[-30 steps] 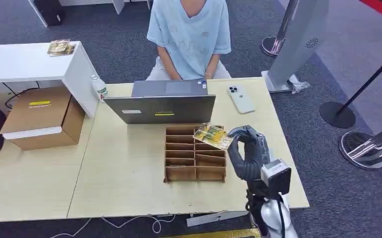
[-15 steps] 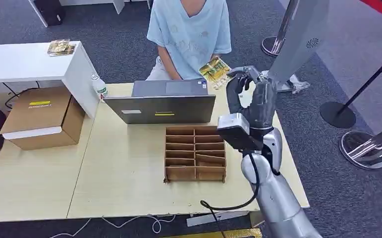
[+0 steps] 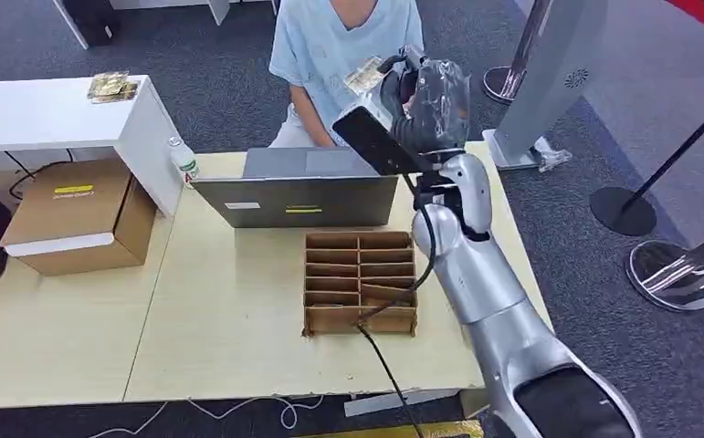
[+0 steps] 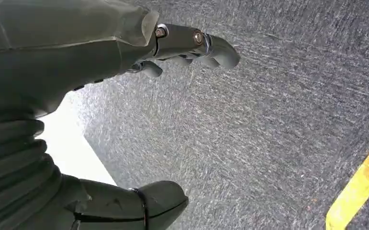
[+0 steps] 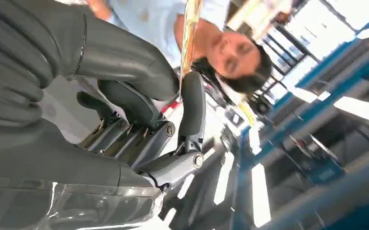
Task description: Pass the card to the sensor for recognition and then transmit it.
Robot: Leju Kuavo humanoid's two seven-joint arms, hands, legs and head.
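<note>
My right hand [image 3: 421, 87] is raised high over the far side of the table, in front of the seated person [image 3: 330, 46]. It pinches a yellow patterned card [image 3: 363, 75] between thumb and a finger; in the right wrist view the card [image 5: 189, 38] shows edge-on above my right hand [image 5: 139, 105]. The open grey laptop [image 3: 298, 187] stands below it on the table. My left hand [image 4: 125, 96] hangs over dark carpet with fingers apart and nothing in it.
A cardboard divider box [image 3: 360, 281] with several compartments sits mid-table. A white phone [image 3: 477, 164] is partly hidden behind my arm. A small bottle [image 3: 183, 161] stands at the table's far left corner. A white desk [image 3: 47, 114] with a second card [image 3: 112, 86], a cardboard carton [image 3: 78, 214] and stanchion bases [image 3: 672, 274] surround the table.
My right arm has lifted the card from above the divider box up and away, past the laptop, to chest height in front of the person. The card stays pinched throughout.
</note>
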